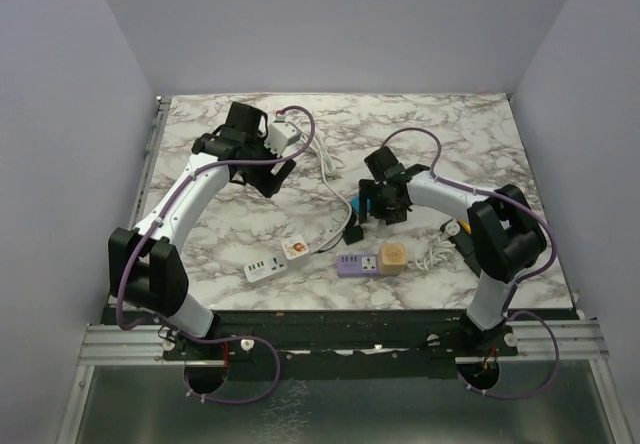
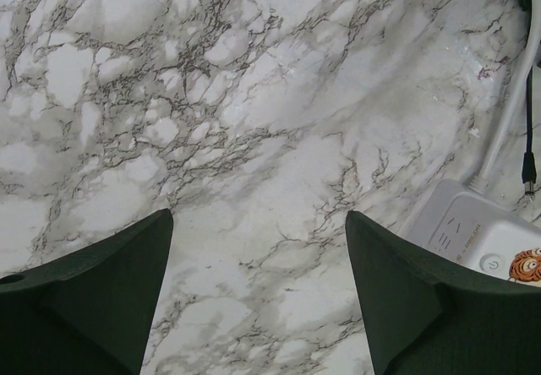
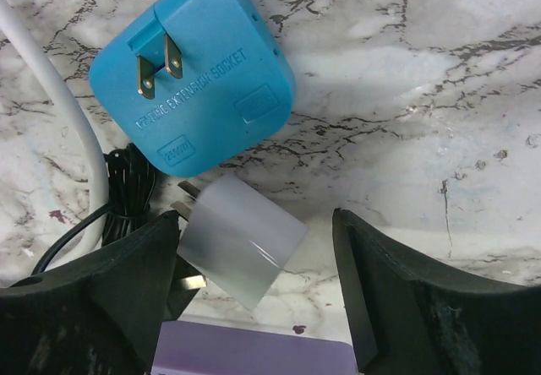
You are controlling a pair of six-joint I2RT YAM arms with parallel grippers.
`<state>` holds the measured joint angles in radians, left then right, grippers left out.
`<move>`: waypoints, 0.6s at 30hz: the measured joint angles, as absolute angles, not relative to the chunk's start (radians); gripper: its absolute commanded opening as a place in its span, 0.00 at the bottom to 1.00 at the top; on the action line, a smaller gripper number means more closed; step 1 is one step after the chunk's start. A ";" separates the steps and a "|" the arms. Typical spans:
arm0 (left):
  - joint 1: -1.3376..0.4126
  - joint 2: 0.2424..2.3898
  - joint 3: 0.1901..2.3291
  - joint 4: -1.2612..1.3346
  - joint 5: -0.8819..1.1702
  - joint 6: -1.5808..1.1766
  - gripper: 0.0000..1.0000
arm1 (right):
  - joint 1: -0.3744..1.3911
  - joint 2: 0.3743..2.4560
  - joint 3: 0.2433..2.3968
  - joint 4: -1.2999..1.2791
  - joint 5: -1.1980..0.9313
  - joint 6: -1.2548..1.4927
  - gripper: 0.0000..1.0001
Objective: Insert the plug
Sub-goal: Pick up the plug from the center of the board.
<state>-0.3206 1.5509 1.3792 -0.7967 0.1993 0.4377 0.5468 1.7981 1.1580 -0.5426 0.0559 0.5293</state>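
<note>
The right gripper (image 3: 254, 223) is spread wide, and the white plug (image 3: 241, 252) lies tilted on the tabletop (image 3: 439, 96) between its fingers, just beside the blue adapter (image 3: 199, 75). Because the plug sits off-centre, closing could twist it or nip the black cord (image 3: 127, 181), leaving its prongs misaligned for the purple power strip (image 3: 254, 354). The left gripper (image 2: 258, 223) hangs wide open, holding nothing.

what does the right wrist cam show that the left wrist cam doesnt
Only the right wrist: a blue adapter lying prongs up, a white plug between the fingers, the edge of a purple power strip and a coiled black cable.
Only the left wrist: the corner of a white power strip with an orange sticker.
Both: the marble tabletop, a stretch of white cable, and an open gripper, the right gripper and left gripper.
</note>
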 measured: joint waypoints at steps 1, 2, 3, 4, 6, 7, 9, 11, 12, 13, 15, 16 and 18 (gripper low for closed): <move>-0.320 1.545 1.378 -0.797 0.200 0.437 0.85 | 0.550 1.807 1.161 -0.542 0.057 0.528 0.74; -0.321 1.539 1.378 -0.799 0.201 0.434 0.85 | 0.556 1.818 1.168 -0.543 0.064 0.522 0.73; -0.320 1.532 1.378 -0.799 0.202 0.432 0.85 | 0.561 1.824 1.176 -0.545 0.072 0.520 0.72; -0.321 1.525 1.378 -0.799 0.203 0.431 0.85 | 0.566 1.829 1.180 -0.543 0.079 0.517 0.71; -0.321 1.515 1.378 -0.799 0.205 0.429 0.85 | 0.577 1.833 1.184 -0.544 0.096 0.513 0.66; -0.321 1.510 1.378 -0.799 0.206 0.428 0.85 | 0.579 1.834 1.184 -0.544 0.109 0.512 0.62; -0.320 1.503 1.378 -0.799 0.206 0.426 0.85 | 0.587 1.834 1.184 -0.545 0.126 0.511 0.56; -0.321 1.501 1.378 -0.800 0.207 0.422 0.85 | 0.590 1.833 1.180 -0.544 0.146 0.513 0.49; -0.321 1.500 1.378 -0.800 0.207 0.419 0.85 | 0.590 1.831 1.178 -0.544 0.153 0.517 0.48; -0.321 1.499 1.378 -0.802 0.209 0.418 0.85 | 0.590 1.828 1.175 -0.544 0.165 0.516 0.46; -0.320 1.496 1.378 -0.804 0.211 0.415 0.85 | 0.592 1.821 1.169 -0.547 0.186 0.518 0.38; -0.320 1.492 1.378 -0.805 0.213 0.412 0.85 | 0.592 1.814 1.166 -0.551 0.200 0.518 0.34; -0.321 1.486 1.378 -0.809 0.215 0.411 0.86 | 0.592 1.798 1.161 -0.563 0.222 0.517 0.30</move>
